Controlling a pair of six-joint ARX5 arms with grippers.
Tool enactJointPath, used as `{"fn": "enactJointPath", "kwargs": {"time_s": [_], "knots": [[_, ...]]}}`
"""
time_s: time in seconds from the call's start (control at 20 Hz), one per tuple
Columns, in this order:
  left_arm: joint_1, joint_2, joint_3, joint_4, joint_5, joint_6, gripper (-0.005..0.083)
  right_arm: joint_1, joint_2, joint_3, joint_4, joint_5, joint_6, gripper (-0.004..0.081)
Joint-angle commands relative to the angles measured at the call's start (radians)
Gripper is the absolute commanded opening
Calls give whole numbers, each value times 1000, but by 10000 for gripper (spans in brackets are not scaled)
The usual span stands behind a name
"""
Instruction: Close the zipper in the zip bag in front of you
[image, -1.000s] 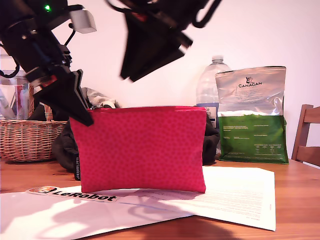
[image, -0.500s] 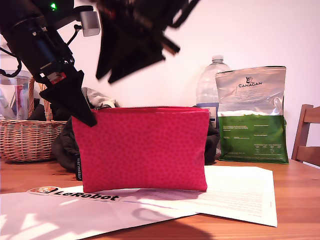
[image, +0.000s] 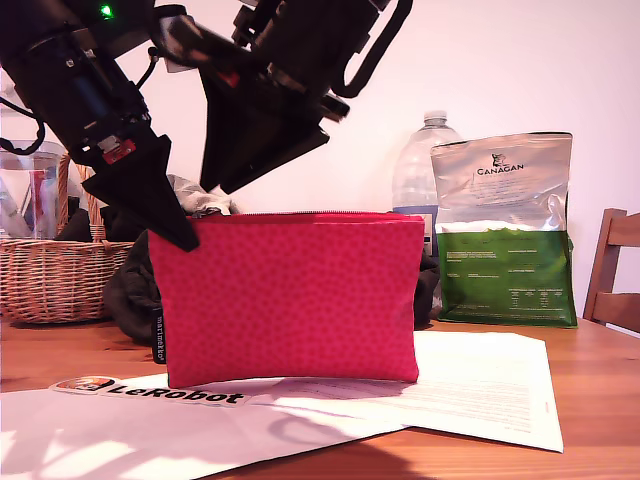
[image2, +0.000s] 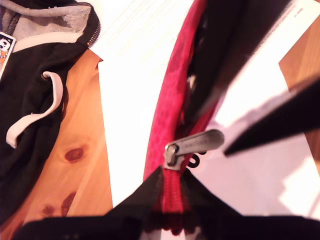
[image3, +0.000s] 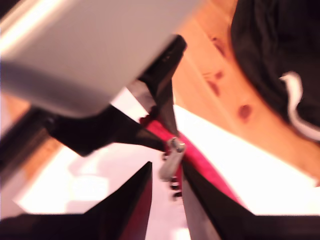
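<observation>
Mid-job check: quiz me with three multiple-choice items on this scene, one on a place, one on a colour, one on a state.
1. In the exterior view, where is the Canagan bag relative to the zip bag?
A. On the exterior view's left
B. On the exterior view's right, further back
C. Lying on top of it

2. What colour is the pull tab?
A. Silver
B. Black
C. Gold

3. What is the state of my first tool?
A. Open, well above the bag
B. Shut on the pull tab
C. Shut on the zip bag's zipper end

Answers:
1. B, it stands upright beyond the pouch's edge on the exterior view's right.
2. A, the first wrist view shows a shiny silver tab.
3. C, its jaws pinch the red edge just behind the tab.
</observation>
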Motion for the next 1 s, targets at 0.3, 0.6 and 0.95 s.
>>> {"fn": "enactJointPath", "kwargs": {"time_s": [0.3, 0.6, 0.95], "knots": [[26, 3, 0, -3, 46, -13, -22, 74, 23, -1, -22, 78, -463, 182], [50, 3, 0, -29, 109, 1, -22, 74, 23, -1, -24, 143, -597, 176], [52, 3, 1, -36, 145, 6, -22, 74, 23, -1, 50, 93, -712, 174]]}}
